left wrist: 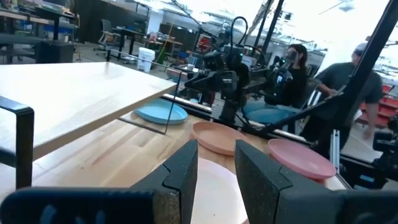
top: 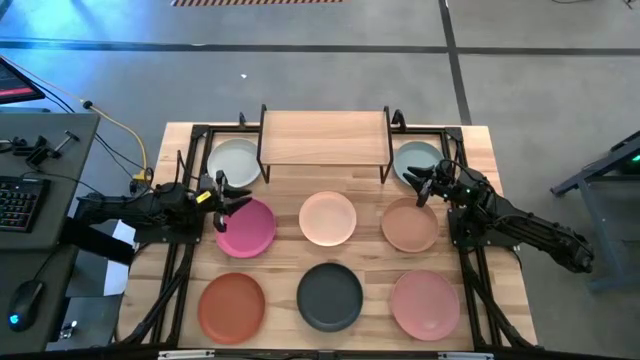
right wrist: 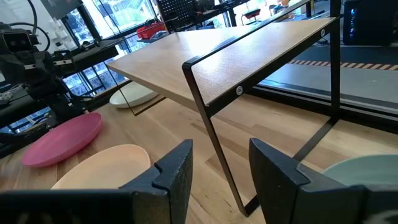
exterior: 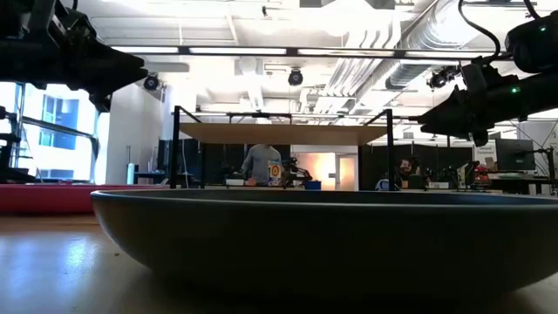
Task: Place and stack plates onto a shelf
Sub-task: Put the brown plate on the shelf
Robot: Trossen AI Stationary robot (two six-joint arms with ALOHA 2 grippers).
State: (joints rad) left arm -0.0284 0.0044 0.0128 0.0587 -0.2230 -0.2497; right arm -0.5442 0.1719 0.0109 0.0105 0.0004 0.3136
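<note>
The shelf (top: 325,138) stands at the far middle of the table on thin black legs. No plate lies on its top. Two grey-green plates (top: 234,162) (top: 417,160) lie flat on the table at either side of it. Magenta (top: 246,228), peach (top: 328,218) and tan (top: 410,225) plates form the middle row. Terracotta (top: 232,306), charcoal (top: 330,296) and pink (top: 425,304) plates form the near row. My left gripper (top: 228,193) hovers open above the magenta plate's far edge. My right gripper (top: 425,185) hovers open between the right grey-green plate and the tan plate.
Black frame rails (top: 182,250) run along both sides of the table. A desk with a keyboard (top: 18,200) stands off the left edge. People (left wrist: 292,68) sit and stand in the room behind. In the low view the charcoal plate (exterior: 331,235) fills the foreground.
</note>
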